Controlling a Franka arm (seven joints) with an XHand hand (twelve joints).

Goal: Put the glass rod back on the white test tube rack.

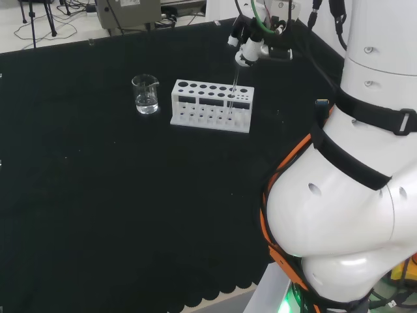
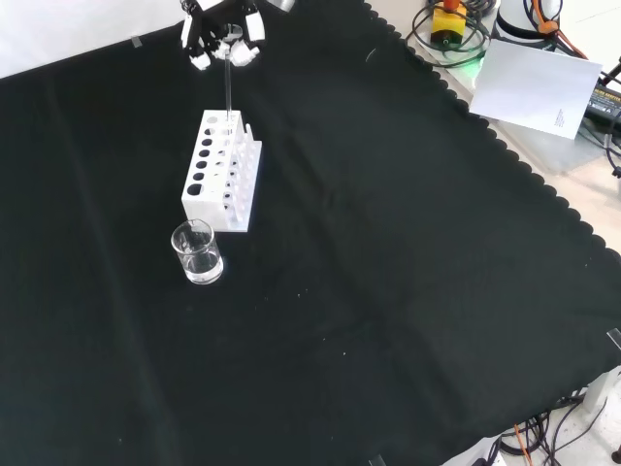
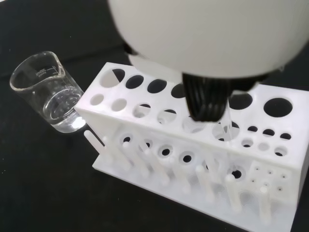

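Head view: the hand (image 1: 255, 47) hangs above the right end of the white test tube rack (image 1: 212, 105), fingers curled and pinching the top of the glass rod (image 1: 232, 98), which stands near upright with its lower end down in a hole at the rack's right end. A glass beaker (image 1: 146, 94) sits just left of the rack on the black cloth (image 1: 98, 195).

Front view: the hand (image 2: 225, 37) is at the top, rod (image 2: 229, 89) dropping straight into the rack's (image 2: 221, 173) far end; beaker (image 2: 198, 252) near the close end.

Wrist view: the rod (image 3: 226, 126) passes down through a hole in the rack's (image 3: 193, 159) top plate. The beaker (image 3: 48, 92) carries faint printed markings, too small to read.
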